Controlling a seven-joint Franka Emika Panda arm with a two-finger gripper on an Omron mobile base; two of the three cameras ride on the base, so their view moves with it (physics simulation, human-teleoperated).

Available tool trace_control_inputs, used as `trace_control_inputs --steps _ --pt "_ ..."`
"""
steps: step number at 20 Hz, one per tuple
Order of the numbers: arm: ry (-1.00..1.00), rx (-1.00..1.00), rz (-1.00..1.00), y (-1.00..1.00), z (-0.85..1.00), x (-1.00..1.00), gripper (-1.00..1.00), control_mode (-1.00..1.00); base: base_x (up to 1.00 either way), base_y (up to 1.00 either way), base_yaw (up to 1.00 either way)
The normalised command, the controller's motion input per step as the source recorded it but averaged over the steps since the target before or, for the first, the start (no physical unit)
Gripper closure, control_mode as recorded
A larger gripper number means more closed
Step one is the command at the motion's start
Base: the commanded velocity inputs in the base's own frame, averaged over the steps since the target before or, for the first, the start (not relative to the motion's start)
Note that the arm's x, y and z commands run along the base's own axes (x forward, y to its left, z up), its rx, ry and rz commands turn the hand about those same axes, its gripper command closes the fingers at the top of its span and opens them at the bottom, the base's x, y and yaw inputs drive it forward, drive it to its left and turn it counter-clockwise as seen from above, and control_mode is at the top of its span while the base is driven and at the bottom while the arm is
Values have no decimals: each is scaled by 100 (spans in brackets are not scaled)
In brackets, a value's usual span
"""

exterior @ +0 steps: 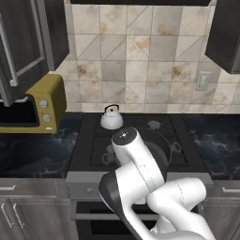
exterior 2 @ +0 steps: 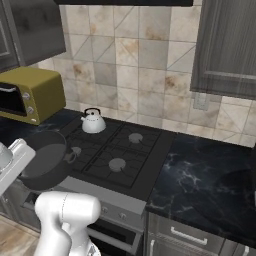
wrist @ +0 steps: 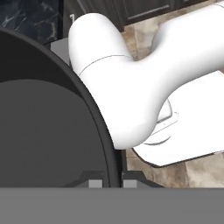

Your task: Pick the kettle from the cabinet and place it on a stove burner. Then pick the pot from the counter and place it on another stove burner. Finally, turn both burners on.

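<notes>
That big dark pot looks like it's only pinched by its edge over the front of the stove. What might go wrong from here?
1. The gripper is shut on just the thin rim of the wide dark grey metal pot, so the pot may tilt or slip out.
2. The pot hangs at the front left corner of the black four-burner cooktop, partly past its front edge; released here, it might tip off.
3. The small silver-white kettle sits on the rear left burner; a swing backward might knock it.

No text, label, brand, number or sign can be read on anything here. The yellow microwave [exterior: 44, 101] carries two plain round knobs on its front panel with no legible markings, and the wall outlet [exterior: 202, 80] on the tiled backsplash is blank.
</notes>
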Motion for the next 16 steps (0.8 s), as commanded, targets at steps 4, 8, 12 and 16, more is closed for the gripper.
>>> trace_control_inputs --steps 4,8,12,16 --pt "0 0 0 0 0 0 100 -100 0 0 0" --pt "0 0 0 7 0 28 100 -100 0 0 0" --pt "2 0 1 18 0 57 100 -100 0 0 0" --pt "4 0 4 8 -3 58 100 -100 0 0 0"
